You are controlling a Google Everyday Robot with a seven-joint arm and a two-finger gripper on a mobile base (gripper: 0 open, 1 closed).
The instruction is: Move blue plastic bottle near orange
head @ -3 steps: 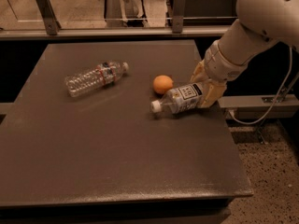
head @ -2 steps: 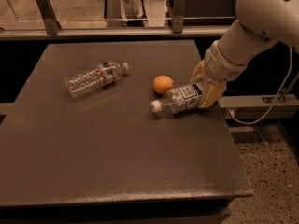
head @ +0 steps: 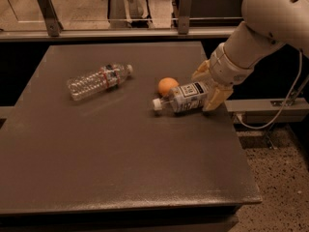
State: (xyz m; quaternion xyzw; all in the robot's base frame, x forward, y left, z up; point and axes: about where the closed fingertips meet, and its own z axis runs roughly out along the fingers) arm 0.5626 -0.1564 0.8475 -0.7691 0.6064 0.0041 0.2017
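Far L of table (head: 120,158): clear ribbed bottle (head: 96,81) on its side, red band round the label, cap end pointing R and toward the back. Well apart from the other items.

Centre-R: orange (head: 167,85) sits on the tabletop. Right beside it, on the near side, lies the blue plastic bottle (head: 186,96), also on its side. White cap points L and slightly toward the front edge, and the white label w/ dark square logo faces up. The bottle's shoulder looks to be touching or almost touching the orange; can't tell which.

R of that: gripper (head: 203,92) is at the bottle's base end, low over the table near its R edge. Its two yellowish fingers (head: 216,96) bracket the base, one on the far side and one on the near side, opening to release the blue plastic bottle. The bottle rests on the surface, not lifted.

Further R: white arm (head: 251,37) slopes up from the wrist to the top-R corner. A pale cable (head: 289,98) hangs beside the table, w/ speckled floor (head: 280,178) below.
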